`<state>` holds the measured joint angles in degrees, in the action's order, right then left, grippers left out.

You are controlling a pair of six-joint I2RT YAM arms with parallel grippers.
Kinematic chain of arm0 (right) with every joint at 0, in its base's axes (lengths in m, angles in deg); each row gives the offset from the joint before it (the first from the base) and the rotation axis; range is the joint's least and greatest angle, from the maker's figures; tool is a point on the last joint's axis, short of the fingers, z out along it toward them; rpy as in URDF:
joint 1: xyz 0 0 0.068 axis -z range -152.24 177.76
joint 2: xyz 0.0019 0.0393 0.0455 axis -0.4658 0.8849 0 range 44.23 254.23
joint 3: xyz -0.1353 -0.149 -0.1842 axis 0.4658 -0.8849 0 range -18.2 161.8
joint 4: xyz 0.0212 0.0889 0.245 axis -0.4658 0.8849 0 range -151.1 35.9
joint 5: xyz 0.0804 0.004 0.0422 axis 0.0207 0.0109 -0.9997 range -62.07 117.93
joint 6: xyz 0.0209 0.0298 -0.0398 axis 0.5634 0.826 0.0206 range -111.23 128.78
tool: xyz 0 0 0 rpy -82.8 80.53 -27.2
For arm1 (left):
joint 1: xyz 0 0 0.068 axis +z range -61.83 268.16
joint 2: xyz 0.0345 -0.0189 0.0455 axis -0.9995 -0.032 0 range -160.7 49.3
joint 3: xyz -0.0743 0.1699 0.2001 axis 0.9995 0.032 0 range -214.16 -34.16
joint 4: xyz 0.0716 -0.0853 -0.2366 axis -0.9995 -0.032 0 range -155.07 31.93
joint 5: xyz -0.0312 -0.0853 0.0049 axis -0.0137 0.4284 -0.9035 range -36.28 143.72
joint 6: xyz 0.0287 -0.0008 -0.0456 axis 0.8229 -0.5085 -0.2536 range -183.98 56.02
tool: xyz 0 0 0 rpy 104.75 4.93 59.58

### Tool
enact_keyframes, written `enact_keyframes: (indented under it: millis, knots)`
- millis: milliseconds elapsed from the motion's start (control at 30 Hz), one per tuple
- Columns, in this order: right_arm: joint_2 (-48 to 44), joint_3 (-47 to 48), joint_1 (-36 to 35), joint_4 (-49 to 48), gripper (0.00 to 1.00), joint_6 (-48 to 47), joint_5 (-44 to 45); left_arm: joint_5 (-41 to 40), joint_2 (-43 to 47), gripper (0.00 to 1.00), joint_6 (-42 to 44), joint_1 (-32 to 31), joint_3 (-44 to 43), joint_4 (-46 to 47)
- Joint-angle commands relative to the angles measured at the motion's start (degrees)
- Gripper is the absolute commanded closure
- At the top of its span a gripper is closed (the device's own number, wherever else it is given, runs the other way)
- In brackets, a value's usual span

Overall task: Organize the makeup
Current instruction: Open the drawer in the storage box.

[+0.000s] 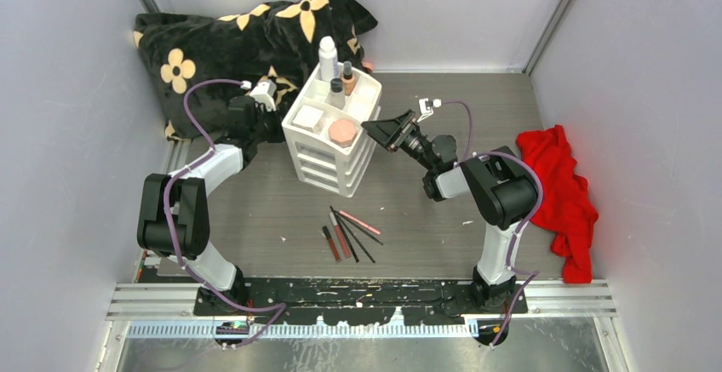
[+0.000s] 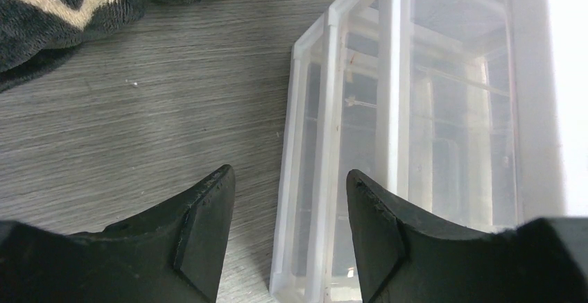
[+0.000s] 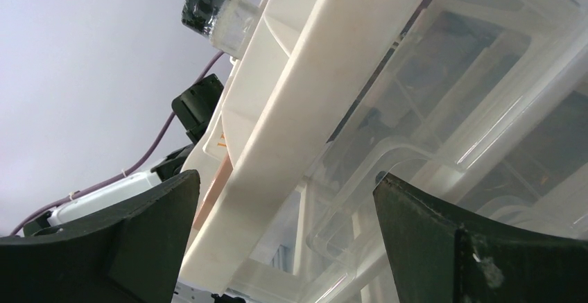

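Note:
On top of the white drawer unit (image 1: 328,163) stand a white bottle (image 1: 327,57), a tan dark-capped bottle (image 1: 348,77), a white square box (image 1: 308,118) and a pink octagonal compact (image 1: 343,131). Red and pink tubes (image 1: 330,243) and thin black pencils (image 1: 356,236) lie on the table in front of the unit. My left gripper (image 1: 274,125) is open at the unit's left side; its jaws straddle the unit's corner post (image 2: 305,178). My right gripper (image 1: 375,129) is open at the unit's right side, level with the top tray rim (image 3: 291,130), beside a clear drawer handle (image 3: 360,171).
A black pillow with tan flowers (image 1: 247,40) lies at the back left, behind the left arm. A red cloth (image 1: 566,189) lies at the right by the wall. Grey walls close in the table on three sides.

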<state>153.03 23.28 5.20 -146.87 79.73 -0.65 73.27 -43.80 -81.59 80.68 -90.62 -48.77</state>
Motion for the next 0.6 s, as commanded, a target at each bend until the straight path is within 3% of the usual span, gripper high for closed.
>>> enact_keyframes:
  millis: [0, 567]
  knots:
    - [0.23, 2.14, -1.23, -11.35, 0.0, 1.08, 0.14, 1.51, 0.69, 0.39, 0.2, -0.51, -2.29, 0.92]
    - [-8.36, -4.51, 1.64, -11.35, 0.0, 0.41, 1.94, 1.55, 0.5, 0.39, 0.12, -0.52, -1.87, 1.16]
